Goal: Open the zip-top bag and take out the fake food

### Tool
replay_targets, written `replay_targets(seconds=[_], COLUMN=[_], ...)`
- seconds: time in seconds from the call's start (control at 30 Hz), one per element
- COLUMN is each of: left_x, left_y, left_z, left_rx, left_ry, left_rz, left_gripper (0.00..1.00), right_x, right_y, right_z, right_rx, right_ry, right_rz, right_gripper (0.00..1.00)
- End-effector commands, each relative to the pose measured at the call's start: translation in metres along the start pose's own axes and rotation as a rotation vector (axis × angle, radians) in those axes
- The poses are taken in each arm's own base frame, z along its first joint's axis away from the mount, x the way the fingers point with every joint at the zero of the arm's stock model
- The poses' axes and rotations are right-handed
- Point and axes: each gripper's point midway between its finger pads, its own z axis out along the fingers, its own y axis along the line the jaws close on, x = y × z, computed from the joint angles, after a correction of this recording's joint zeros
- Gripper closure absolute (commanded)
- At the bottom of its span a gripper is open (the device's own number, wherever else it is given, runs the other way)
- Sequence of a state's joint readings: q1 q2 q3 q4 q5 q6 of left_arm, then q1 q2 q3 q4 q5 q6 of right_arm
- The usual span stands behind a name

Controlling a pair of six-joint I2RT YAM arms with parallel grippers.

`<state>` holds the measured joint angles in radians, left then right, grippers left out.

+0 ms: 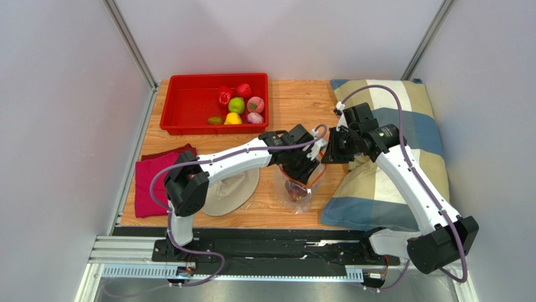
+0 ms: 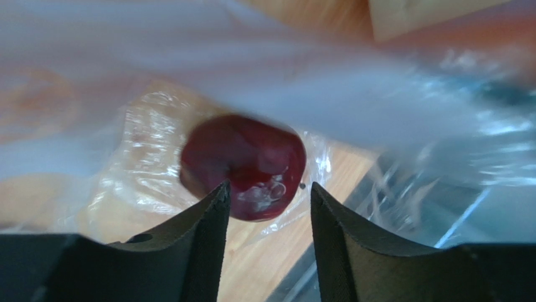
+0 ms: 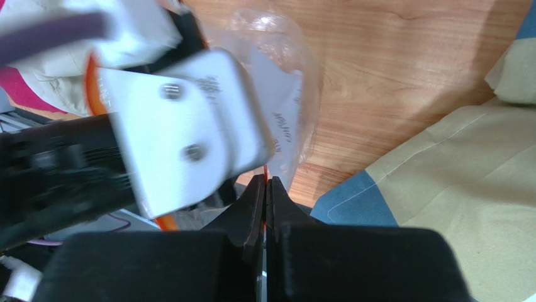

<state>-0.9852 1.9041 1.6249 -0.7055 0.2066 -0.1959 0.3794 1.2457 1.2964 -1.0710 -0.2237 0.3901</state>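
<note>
Table (image 1: 295,100): fruit (image 2: 242,163) in bag (image 2: 145,126), beyond left fingers (image 2: 201,239).

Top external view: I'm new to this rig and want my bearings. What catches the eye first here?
First, the bright red plastic bin at the back left, with colourful toy fruits clustered at its right end. Then, at the centre, a clear crinkly zip-top bag: the right gripper pinches its orange edge, while the open left gripper points at one dark maroon toy fruit inside.

Clear, orange-zippered zip-top bag (image 1: 297,195); maroon fake food (image 2: 244,165); red bin (image 1: 189,104); blue-and-tan checked pillow (image 1: 409,107).
</note>
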Motion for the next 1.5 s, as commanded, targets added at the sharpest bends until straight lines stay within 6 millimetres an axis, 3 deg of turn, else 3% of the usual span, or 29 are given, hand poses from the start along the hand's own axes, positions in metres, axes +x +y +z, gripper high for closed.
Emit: replay_targets(seconds=[0.0, 0.03, 0.17, 0.2, 0.53, 0.67, 0.77, 0.93, 0.97, 1.03, 1.07, 1.1, 1.27, 1.47], left_x=[0.03, 0.032, 0.037, 0.039, 0.066, 0.085, 0.089, 0.078, 0.067, 0.052, 0.042, 0.036, -0.011, -0.049], left_y=[-0.008, -0.006, -0.001, 0.002, 0.015, 0.03, 0.038, 0.039, 0.035, 0.034, 0.03, 0.028, 0.009, -0.001], left_z=[0.01, 0.011, 0.017, 0.02, 0.035, 0.048, 0.056, 0.055, 0.046, 0.033, 0.019, 0.012, -0.037, -0.062], left_rx=[0.071, 0.066, 0.043, 0.032, -0.084, -0.147, -0.182, -0.195, -0.19, -0.207, -0.205, -0.207, -0.139, 0.096], left_ry=[0.048, 0.049, 0.061, 0.069, 0.152, 0.182, 0.165, 0.128, 0.087, 0.036, 0.001, -0.019, -0.161, -0.358], left_rz=[0.011, 0.012, 0.012, 0.011, 0.108, 0.101, 0.09, 0.081, 0.081, 0.087, 0.087, 0.09, 0.051, -0.082], left_gripper=[0.43, 0.42, 0.09, 0.06, 0.02, 0.11, 0.19, 0.4, 0.52, 0.66, 0.91, 1.0, 1.0, 1.0], right_x=[-0.006, -0.005, -0.004, -0.004, 0.0, 0.001, 0.002, 0.003, 0.002, 0.003, 0.003, 0.003, 0.004, 0.005], right_y=[0.012, 0.012, 0.014, 0.013, 0.012, 0.012, 0.011, 0.011, 0.011, 0.009, 0.008, 0.007, 0.009, 0.003], right_z=[0.002, 0.003, 0.004, 0.004, 0.007, 0.009, 0.01, 0.011, 0.011, 0.011, 0.011, 0.011, 0.01, 0.007], right_rx=[-0.063, -0.065, -0.077, -0.074, -0.074, -0.074, -0.074, -0.075, -0.073, -0.067, -0.061, -0.058, -0.07, -0.05], right_ry=[-0.035, -0.032, -0.024, -0.024, -0.012, -0.007, -0.004, 0.005, 0.0, 0.001, -0.002, -0.003, -0.001, -0.026], right_rz=[-0.004, -0.004, -0.002, 0.0, 0.001, 0.001, 0.0, 0.002, 0.002, -0.001, -0.001, -0.007, -0.015, -0.031], right_gripper=[1.0, 1.0, 1.0, 1.0, 1.0, 1.0, 1.0, 1.0, 1.0, 1.0, 1.0, 1.0, 1.0, 1.0])
